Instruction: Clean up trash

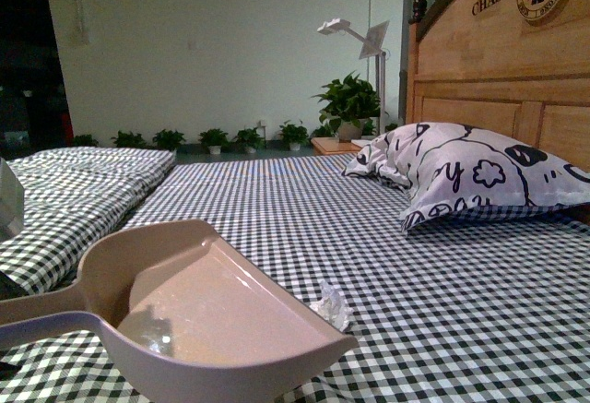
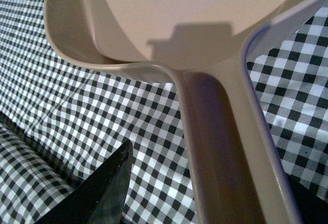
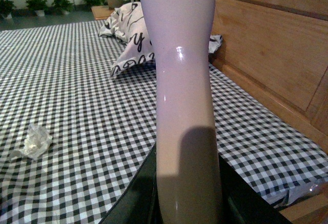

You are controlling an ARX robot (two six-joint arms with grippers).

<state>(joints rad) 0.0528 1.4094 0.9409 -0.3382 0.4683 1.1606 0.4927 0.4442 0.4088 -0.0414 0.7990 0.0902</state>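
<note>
Our left gripper (image 2: 215, 203) grasps the beige plastic dustpan (image 1: 230, 302), lower left; the small silvery-white film wad (image 1: 330, 306) lies beside its rim. Our right gripper (image 3: 187, 203) clenches a pale handle (image 3: 179, 80).

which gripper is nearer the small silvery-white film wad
Likely right: right gripper faces the wad across checked sheet; left gripper is beyond the beige plastic dustpan, holding its handle.

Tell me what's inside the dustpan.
Mostly bare beige floor in the dustpan, plus a shiny patch near the handle end: glare or film, I cannot tell. Its near wall hides some floor. The trash lies outside, on the sheet by its edge.
</note>
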